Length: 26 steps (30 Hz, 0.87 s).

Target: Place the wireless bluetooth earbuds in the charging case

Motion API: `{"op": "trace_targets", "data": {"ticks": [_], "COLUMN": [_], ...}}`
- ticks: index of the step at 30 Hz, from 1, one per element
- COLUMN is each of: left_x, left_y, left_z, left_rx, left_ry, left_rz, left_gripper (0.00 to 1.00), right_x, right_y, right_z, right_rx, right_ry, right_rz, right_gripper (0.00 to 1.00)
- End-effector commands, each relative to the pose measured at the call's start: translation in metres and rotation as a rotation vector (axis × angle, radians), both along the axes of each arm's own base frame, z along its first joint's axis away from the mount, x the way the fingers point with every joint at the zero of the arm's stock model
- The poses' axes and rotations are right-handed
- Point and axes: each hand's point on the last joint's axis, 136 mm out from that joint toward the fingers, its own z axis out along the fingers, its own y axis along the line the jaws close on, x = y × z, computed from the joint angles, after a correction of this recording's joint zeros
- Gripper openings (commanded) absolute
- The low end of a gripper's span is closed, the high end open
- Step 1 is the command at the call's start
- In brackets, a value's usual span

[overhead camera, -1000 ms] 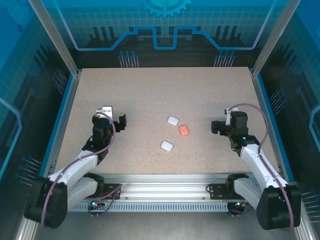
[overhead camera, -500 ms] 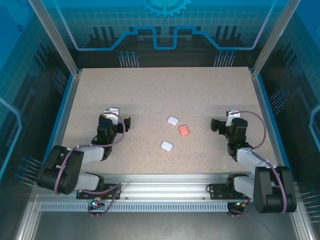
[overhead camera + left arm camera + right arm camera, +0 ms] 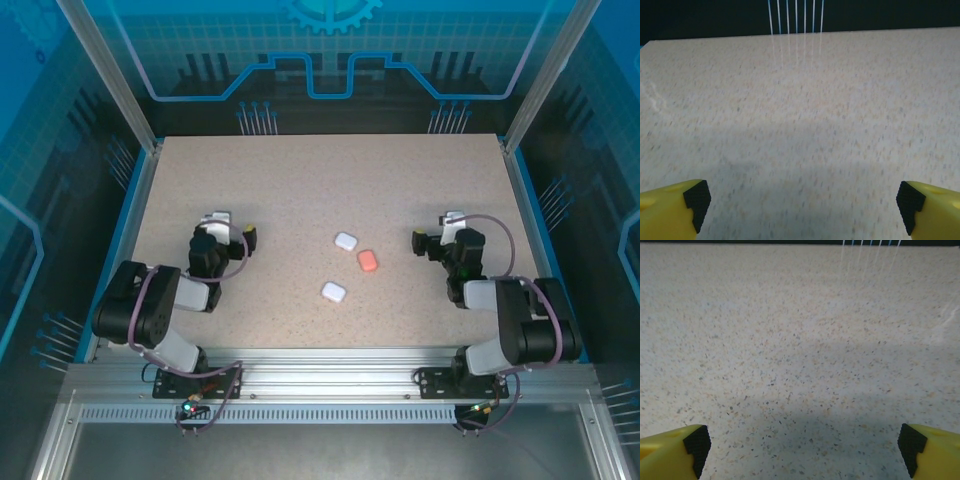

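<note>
The speckled beige bench (image 3: pixel 300 180) is carrying a white case (image 3: pixel 345 241), another white case (image 3: pixel 333 291) at six o'clock, and a salmon-pink case (image 3: pixel 368 261).

Table top (image 3: pixel 800 100), ahead of the left claw (image 3: pixel 802 207): faintly glossy, speckled, stone-like.
Fingers (image 3: pixel 665 212): smooth yellow plastic; pads (image 3: pixel 697 200) matt black.
White cases (image 3: pixel 345 241), pink case (image 3: pixel 368 261), between left claw and right claw (image 3: pixel 802 450): smooth plastic.
Rail (image 3: pixel 330 385), behind the claws: brushed metal.

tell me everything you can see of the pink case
The salmon-pink charging case is a small rounded pebble, smooth plastic by its look, seemingly shut. It lies flat near the middle of the speckled table, apart from the far white case and the near white case to its left. Only the table touches it.
</note>
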Motion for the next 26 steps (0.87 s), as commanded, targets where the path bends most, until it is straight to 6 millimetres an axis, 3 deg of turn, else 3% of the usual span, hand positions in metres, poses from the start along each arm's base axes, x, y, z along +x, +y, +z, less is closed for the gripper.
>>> {"op": "trace_targets", "data": {"ticks": [1,26], "left_x": [0.008,0.0076], "left_y": [0.0094,0.0112], "left_z": [0.0005,0.0011], "left_rx": [-0.077,-0.097], "left_ry": [0.054,0.05], "left_rz": [0.008,-0.001], "left_gripper": [0.99,0.99], "right_x": [0.0211,0.0212], "right_y": [0.0148,0.0167], "right_z": [0.0186,0.0189], "right_rx": [-0.037,-0.055], "right_ry": [-0.045,-0.046], "right_rz": [0.058,0.055], "right_gripper": [1.0,1.0]}}
